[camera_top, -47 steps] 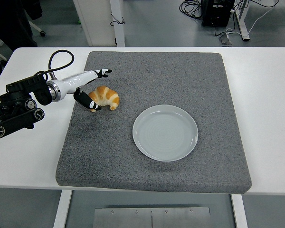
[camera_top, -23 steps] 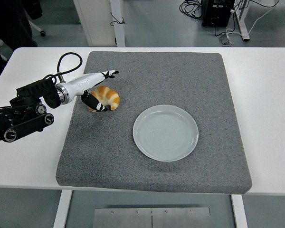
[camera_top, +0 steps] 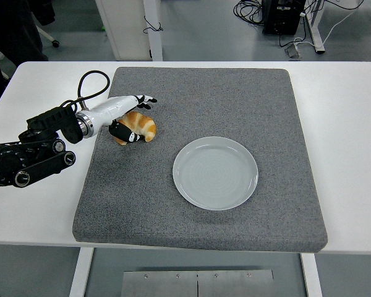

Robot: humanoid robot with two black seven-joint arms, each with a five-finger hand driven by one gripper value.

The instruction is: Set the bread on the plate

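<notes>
Upper left of the grey foam mat — left hand cups the golden-brown croissant, fingers half-curled, not clamped; light, crushable — hold its thick middle gently.

Bread: a golden-brown croissant with a ridged, curved crust, lying on its side on the grey mat's left rear part, partly covered at its left end. Plate: a round, pale grey-blue dish with a shallow raised rim, upright and empty, near the mat's centre, to the right of and nearer than the bread, well apart from it.
</notes>
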